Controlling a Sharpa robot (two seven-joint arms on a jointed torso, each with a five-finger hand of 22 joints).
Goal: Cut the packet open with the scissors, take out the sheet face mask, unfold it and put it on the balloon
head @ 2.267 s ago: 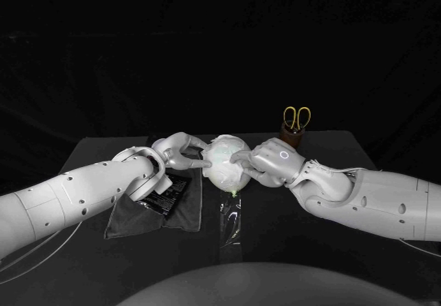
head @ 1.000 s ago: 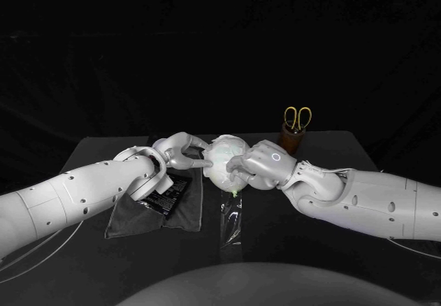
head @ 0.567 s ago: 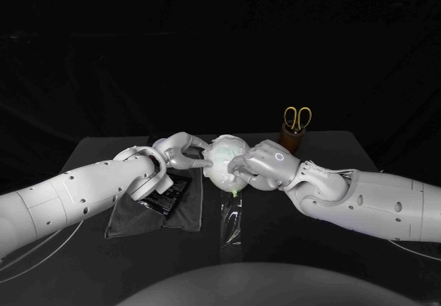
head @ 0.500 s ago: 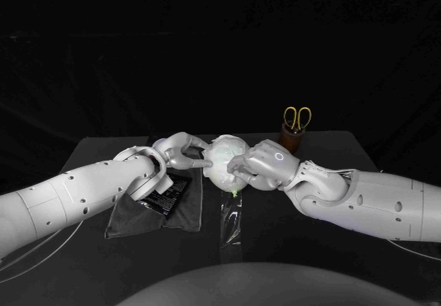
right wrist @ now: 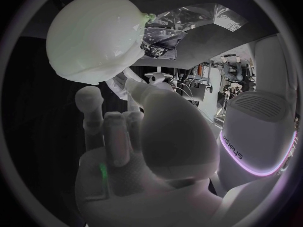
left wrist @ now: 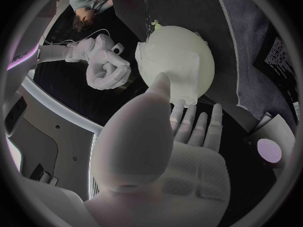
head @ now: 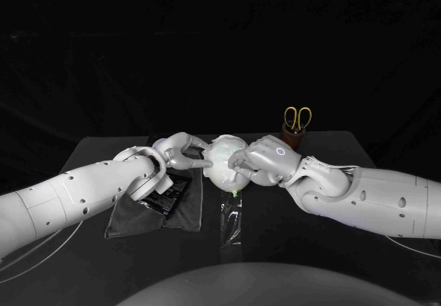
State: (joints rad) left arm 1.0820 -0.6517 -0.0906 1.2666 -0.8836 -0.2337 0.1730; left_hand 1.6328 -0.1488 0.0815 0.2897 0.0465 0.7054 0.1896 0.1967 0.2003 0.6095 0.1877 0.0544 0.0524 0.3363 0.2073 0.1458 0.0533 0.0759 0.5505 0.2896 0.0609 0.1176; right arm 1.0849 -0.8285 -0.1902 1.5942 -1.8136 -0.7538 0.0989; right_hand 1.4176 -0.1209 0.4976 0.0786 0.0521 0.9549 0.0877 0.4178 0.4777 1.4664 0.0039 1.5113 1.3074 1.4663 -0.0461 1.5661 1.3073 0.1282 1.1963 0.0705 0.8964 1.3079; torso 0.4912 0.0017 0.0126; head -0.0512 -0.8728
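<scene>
Black table point(head: 303, 242), pale balloon point(head: 220, 167), scissors point(head: 297, 117) in holder point(head: 292, 137)

Sheet mask point(left wrist: 183, 70) draped over pale balloon point(left wrist: 167, 35)

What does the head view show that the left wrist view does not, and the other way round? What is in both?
Head view: the yellow-handled scissors standing in a dark holder behind the right hand, and a clear film strip on the table. Left wrist view: the palm side of the left hand, fingers apart, reaching toward the balloon. Both: the balloon with the white sheet mask on it, and the right hand close beside it.
</scene>
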